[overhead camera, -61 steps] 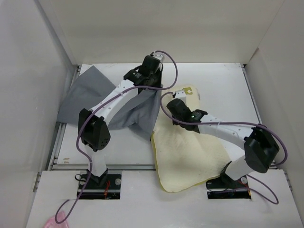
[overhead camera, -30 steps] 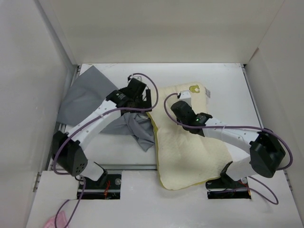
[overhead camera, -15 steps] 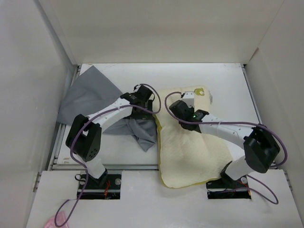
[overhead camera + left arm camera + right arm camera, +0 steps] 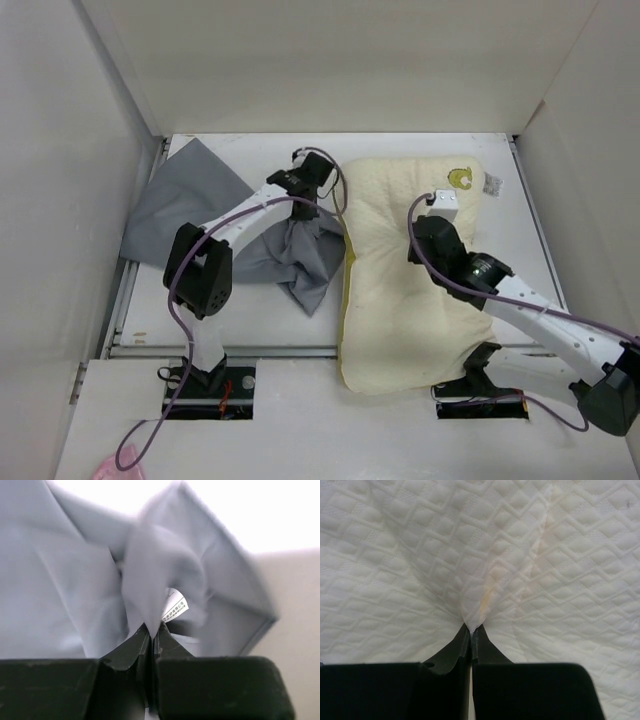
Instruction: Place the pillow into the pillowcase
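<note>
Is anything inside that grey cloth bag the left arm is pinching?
Nothing bulges in the pillowcase; it lies limp, and the pillow lies outside, beside it. The left fingers pinch a fold, where a small white label shows. Deeper inside is hidden by folds.

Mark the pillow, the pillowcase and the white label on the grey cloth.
pillow (image 4: 400, 300), top external view, middle of its quilted cream face.
pillowcase (image 4: 185, 205), top external view, flat grey part at the left.
white label (image 4: 175, 606), left wrist view, printed tag among the grey folds.

The pillowcase (image 4: 190, 205) lies on the table (image 4: 262, 318) just left of the pillow (image 4: 400, 300).
</note>
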Available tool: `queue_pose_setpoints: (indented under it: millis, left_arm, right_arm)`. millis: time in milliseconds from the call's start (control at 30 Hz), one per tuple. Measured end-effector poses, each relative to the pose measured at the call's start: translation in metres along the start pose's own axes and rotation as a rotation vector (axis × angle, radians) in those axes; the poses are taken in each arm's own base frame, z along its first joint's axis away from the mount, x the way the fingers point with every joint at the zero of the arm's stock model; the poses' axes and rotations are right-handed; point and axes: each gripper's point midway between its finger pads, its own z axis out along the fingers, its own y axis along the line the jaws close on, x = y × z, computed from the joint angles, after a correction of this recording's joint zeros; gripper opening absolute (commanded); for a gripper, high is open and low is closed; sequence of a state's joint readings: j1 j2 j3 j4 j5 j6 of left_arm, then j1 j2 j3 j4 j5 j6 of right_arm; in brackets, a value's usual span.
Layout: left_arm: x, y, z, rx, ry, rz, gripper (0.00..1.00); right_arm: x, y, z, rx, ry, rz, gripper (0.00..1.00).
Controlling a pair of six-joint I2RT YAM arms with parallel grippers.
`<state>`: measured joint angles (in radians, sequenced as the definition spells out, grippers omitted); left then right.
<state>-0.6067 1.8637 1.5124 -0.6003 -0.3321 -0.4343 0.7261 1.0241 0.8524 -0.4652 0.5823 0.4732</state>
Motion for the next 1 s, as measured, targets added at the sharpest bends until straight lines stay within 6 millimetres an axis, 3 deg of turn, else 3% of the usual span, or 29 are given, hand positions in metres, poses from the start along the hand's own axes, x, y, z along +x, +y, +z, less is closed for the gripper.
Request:
queue_pose_setpoints:
  millis: [167, 467, 800, 1000]
  left_arm:
    - [-0.066, -0.004, -0.032, 0.019, -0.157, -0.027, 0.00]
    - [-0.133, 0.015, -0.072, 0.047, -0.281, -0.037, 0.00]
    - [-0.123, -0.001, -0.084, 0.145, -0.251, 0.049, 0.00]
    - [-0.122, -0.007, -0.091, 0.194, -0.254, 0.073, 0.00]
  right_arm:
    - [0.011, 0.017, -0.002, -0.061, 0.031, -0.055, 0.00]
    - [0.044, 0.049, 0.009, -0.105, 0.102, -0.154, 0.00]
    - [0.059, 0.056, 0.068, 0.172, 0.189, -0.290, 0.00]
    - [0.046, 0.066, 0.071, 0.169, 0.163, -0.280, 0.00]
